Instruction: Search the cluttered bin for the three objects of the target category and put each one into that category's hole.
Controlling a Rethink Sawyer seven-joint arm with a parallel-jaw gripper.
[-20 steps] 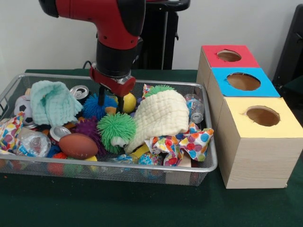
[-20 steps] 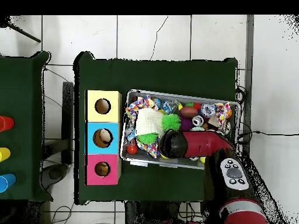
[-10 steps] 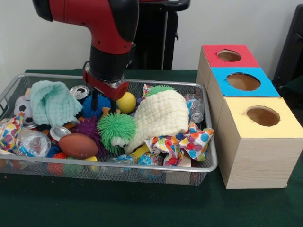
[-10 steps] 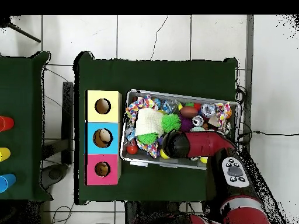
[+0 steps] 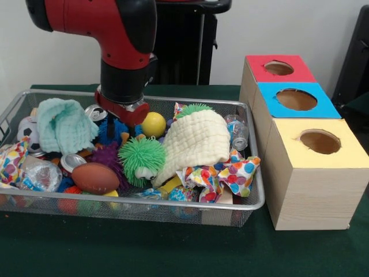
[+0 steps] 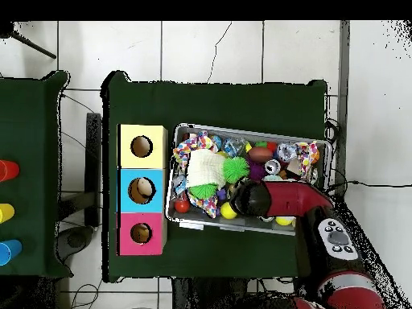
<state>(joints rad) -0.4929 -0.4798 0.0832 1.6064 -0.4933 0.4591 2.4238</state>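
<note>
Wire mesh bin (image 5: 253, 203), front view, contents listed left to right.

Soccer-patterned ball (image 5: 26, 130): lay at the far left, partly under a mint green cloth (image 5: 66, 124).

Polka-dot fabric (image 5: 11, 161) and a clear crumpled plastic bottle (image 5: 39, 175): sat at the left near corner.

Silver can top (image 5: 71, 161): lay between the green cloth and a brown toy football (image 5: 95, 178), which rested near the front wall.

Second silver can (image 5: 95, 112): lay at the back wall, just beside the arm.

Gripper (image 5: 118, 122): was lowered into the bin over a blue spiky ball (image 5: 108, 131); its tips were buried among the toys, and it was spread open.

Purple spiky ball (image 5: 106, 156): lay just in front of the blue one.

Green spiky ball (image 5: 141, 159): lay at the middle, touching a cream waffle cloth (image 5: 196, 141).

Yellow ball (image 5: 153, 124): sat just beside the gripper, behind the green spiky ball.

Second polka-dot cloth (image 5: 225, 173): was draped at the right near corner.

Clear bottle (image 5: 237, 131): lay against the right wall.

Three wooden boxes stood right of the bin, each with a round hole on top: red-topped box (image 5: 278, 68) farthest, blue-topped box (image 5: 296, 100) in the middle, yellow-topped box (image 5: 318, 142) nearest.

Overhead view: the arm (image 6: 294, 198) reached across the bin, and the gripper itself was hidden beneath it.
</note>
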